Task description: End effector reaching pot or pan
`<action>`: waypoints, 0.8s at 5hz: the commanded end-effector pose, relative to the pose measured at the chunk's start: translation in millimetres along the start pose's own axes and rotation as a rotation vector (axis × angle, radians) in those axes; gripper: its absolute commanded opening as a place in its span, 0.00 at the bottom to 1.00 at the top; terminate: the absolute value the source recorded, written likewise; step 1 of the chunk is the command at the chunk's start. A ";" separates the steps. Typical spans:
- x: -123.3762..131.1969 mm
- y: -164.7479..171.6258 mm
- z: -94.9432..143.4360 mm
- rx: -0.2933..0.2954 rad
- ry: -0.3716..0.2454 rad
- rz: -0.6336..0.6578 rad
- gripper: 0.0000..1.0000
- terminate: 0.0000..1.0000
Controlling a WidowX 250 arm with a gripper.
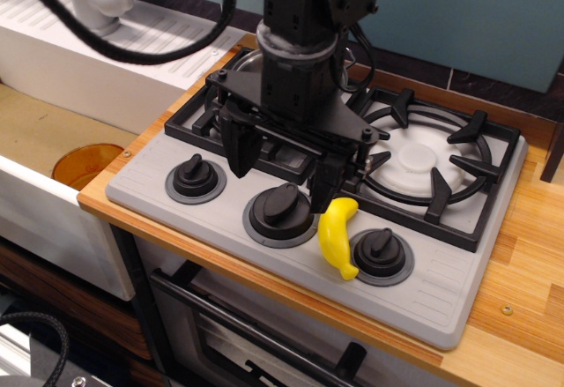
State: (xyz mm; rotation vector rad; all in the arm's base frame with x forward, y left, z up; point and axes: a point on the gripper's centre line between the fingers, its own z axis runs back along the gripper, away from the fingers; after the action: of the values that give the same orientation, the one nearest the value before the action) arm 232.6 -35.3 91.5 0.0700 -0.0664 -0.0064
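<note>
Hovering over the stove, the tool (282, 165) hides the pot (249, 63) behind.

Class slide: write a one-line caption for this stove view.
Open pincer hovers over the toy stove, banana between the knobs.

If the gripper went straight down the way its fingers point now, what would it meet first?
Probably the black grate of the left burner, or the stove's control strip by the middle knob. The open gripper hides what lies below it, so depth is unclear.
</note>
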 end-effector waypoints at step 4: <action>28.9 -27.6 20.8 -0.005 0.031 0.085 1.00 0.00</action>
State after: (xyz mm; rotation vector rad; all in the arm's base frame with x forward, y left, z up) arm 253.5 -62.0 101.3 0.0762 0.0008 0.0774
